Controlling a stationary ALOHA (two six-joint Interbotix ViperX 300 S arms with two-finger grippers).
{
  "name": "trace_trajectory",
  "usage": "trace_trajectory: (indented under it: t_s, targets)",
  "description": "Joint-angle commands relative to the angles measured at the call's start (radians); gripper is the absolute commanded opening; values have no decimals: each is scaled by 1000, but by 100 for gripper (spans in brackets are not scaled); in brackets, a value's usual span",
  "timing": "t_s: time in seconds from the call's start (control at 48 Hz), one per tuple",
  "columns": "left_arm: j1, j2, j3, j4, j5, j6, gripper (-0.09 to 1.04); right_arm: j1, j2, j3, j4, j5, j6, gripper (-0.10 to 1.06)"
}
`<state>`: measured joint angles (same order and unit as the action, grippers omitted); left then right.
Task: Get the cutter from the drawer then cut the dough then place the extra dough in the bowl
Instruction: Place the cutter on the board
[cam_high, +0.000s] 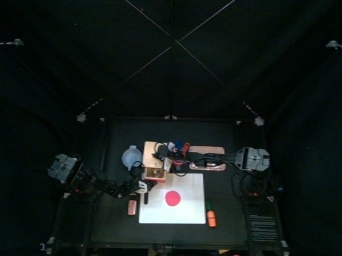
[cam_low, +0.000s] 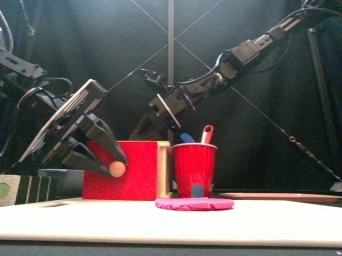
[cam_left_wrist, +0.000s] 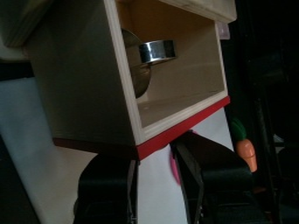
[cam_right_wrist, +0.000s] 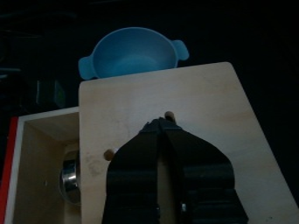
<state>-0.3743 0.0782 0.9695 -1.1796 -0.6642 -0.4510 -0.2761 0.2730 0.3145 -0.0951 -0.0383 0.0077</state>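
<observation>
while left gripper (cam_left_wrist: 155, 159) pinches the drawer front (cam_left_wrist: 187, 122), cutter (cam_left_wrist: 156, 51) lies beyond; right gripper (cam_right_wrist: 170, 124) pressed together.

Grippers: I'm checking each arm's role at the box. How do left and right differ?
Left gripper grips the red drawer front; right gripper rests on the wooden box top. Left's jaws hold something; right's are shut, empty. Both are at the box.

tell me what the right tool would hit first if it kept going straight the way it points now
The top of the wooden box: the right tool, jaws together, points down at that panel and may already touch it, though depth is unclear. The blue-grey bowl lies beyond the box.
</observation>
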Motion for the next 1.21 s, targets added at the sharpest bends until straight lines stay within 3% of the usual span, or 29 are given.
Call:
trace_trajectory:
  t_s: [0.021, 0.646, 1.042, 1.208]
  targets:
    - [-28, -18, 0, 8, 23, 9, 58, -11, -17, -14, 0, 2, 2, 4]
    - [-20, -29, 8, 15, 23, 11, 62, -18, -12, -18, 0, 2, 2, 4]
    - [-18, -31, -2, 21, 3, 41, 83, -18, -12, -18, 0, 2, 2, 4]
    - [-28, -52, 3, 21, 12, 66, 85, -18, -12, -18, 0, 2, 2, 4]
